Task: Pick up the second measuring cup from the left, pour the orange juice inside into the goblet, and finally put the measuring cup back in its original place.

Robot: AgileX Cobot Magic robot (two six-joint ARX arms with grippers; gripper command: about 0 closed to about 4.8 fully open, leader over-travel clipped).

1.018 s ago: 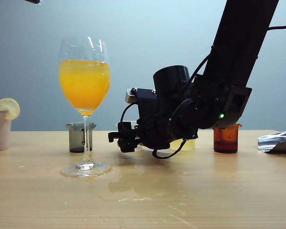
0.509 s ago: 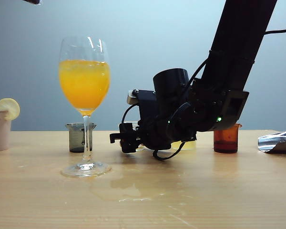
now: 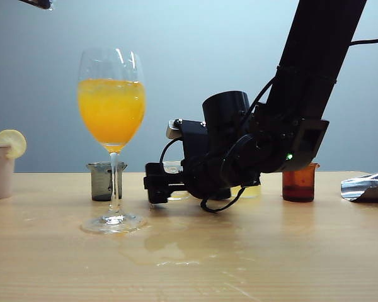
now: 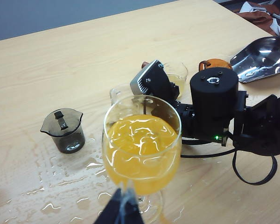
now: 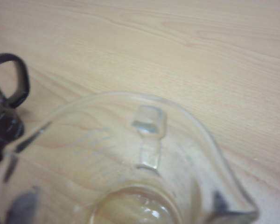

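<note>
The goblet (image 3: 111, 107) (image 4: 142, 140) stands on the wooden table, its bowl over half full of orange juice (image 3: 111, 112) (image 4: 140, 144). The second measuring cup (image 3: 172, 167) (image 4: 119, 92) (image 5: 144, 154), clear and nearly empty, sits upright on the table just behind the goblet. My right gripper (image 3: 156, 184) (image 5: 121, 205) is low at the table, open, with a dark finger (image 5: 21, 205) on either side of the cup. My left gripper (image 3: 38, 3) (image 4: 124, 211) hangs high above the goblet, shut and empty.
A smoky grey cup (image 3: 103, 181) (image 4: 64, 130) stands left of the clear one. A cup of pale yellow liquid (image 3: 247, 190), an orange-brown cup (image 3: 299, 182) and a silver scoop (image 3: 367, 187) lie to the right. A pink cup with a lemon slice (image 3: 0, 170) is far left. Water (image 3: 157, 242) is spilled near the goblet's foot.
My right gripper's jaws have spread apart around the clear measuring cup, letting it go on the table. The arm itself has barely shifted; the left gripper stays put.
</note>
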